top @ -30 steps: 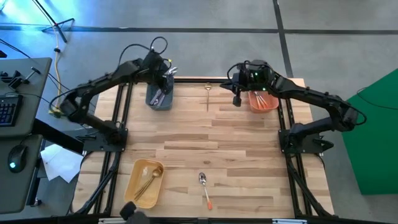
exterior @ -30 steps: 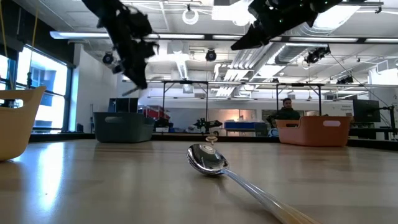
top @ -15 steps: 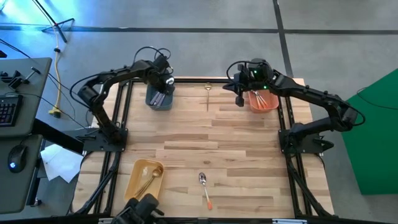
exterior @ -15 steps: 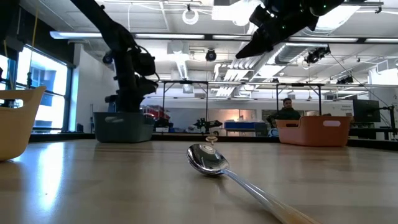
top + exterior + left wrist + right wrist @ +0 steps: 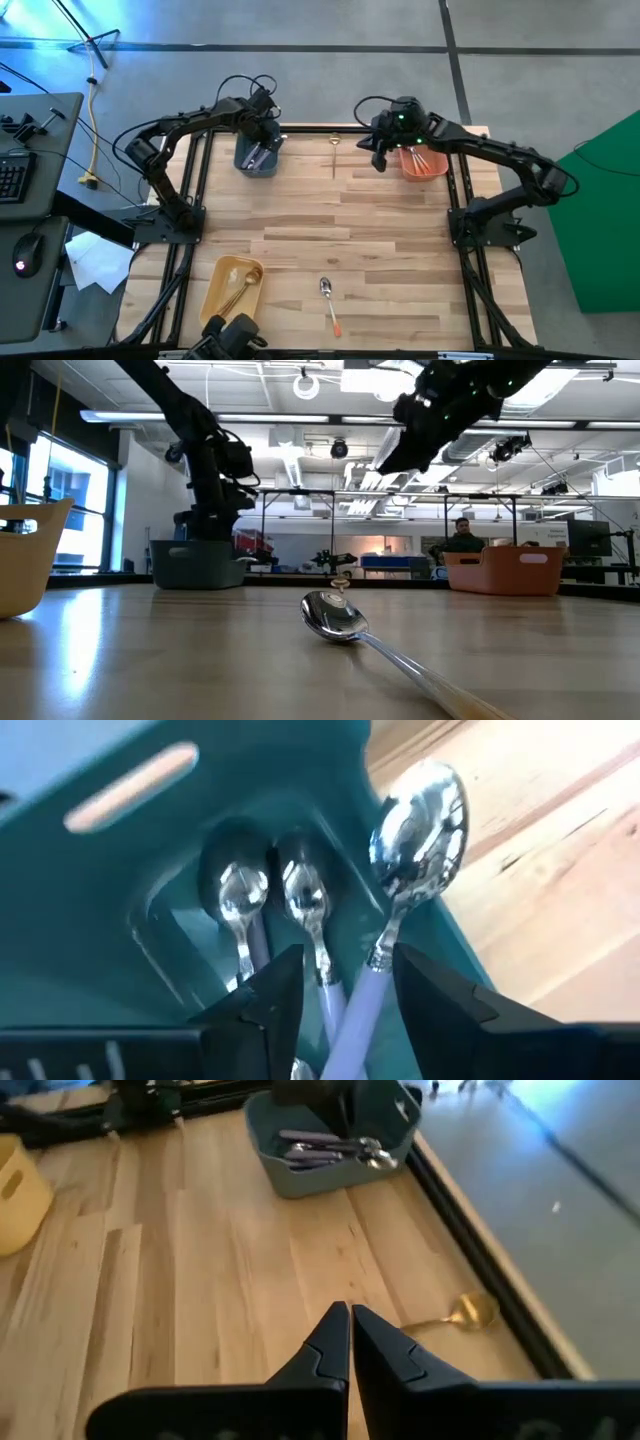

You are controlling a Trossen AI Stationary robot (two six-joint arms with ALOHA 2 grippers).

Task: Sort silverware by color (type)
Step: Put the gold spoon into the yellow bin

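You are looking at a pale wooden table (image 5: 330,225) standing on a grey floor, and across it at table height an open workshop with ceiling lights, where a person (image 5: 461,538) sits far back. Three bins sit on the table: a blue-grey bin (image 5: 244,163) at the far left, an orange bin (image 5: 424,168) at the far right, a yellow bin (image 5: 218,300) at the near left. Your left arm reaches to the blue-grey bin, and its left gripper (image 5: 345,995) hangs just above the bin's inside with its fingers parted and nothing clamped between them. Right below that gap lie the purple-handled spoons (image 5: 400,870): one leans with its bowl up on the bin's rim and its pale handle running down between the two fingers, and two more lie beside it deeper in the bin. Your right arm holds the right gripper (image 5: 350,1342) in the air between the orange bin and the table's far middle, its fingers pressed together and empty. A gold spoon (image 5: 462,1315) lies on the table's far edge, close ahead of those fingertips. The orange bin holds orange-handled pieces (image 5: 424,158), the yellow bin holds gold pieces (image 5: 238,287), and an orange-handled spoon (image 5: 329,303) lies alone near the front edge, well apart from both grippers.
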